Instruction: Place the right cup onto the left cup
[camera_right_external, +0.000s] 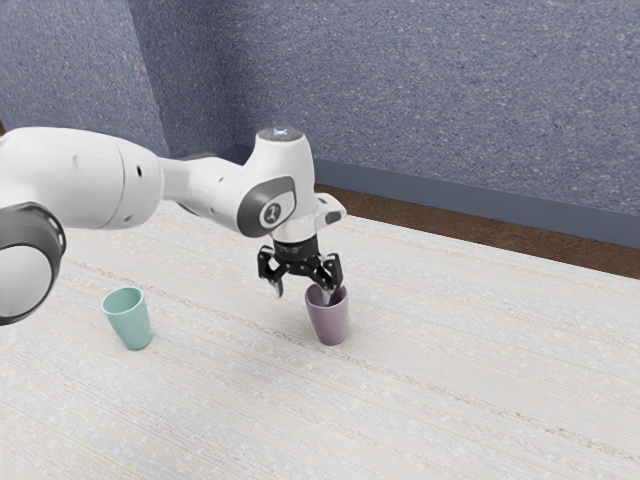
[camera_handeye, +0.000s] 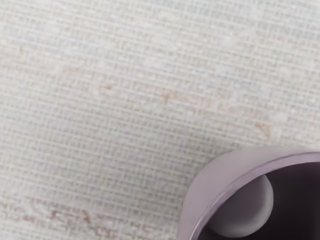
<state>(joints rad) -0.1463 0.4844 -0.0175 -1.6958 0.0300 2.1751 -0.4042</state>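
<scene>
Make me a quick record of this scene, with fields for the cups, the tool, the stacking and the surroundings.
purple cup: mouth up on the table, toward the exterior view's right
teal cup: mouth up on the table, toward the exterior view's left
tool: open, at the purple cup, one finger at its mouth, the other outside it
held: nothing
stacking: not done, cups well apart
arm: white, reaching in from the exterior view's left
background: blue-gray wall
</scene>
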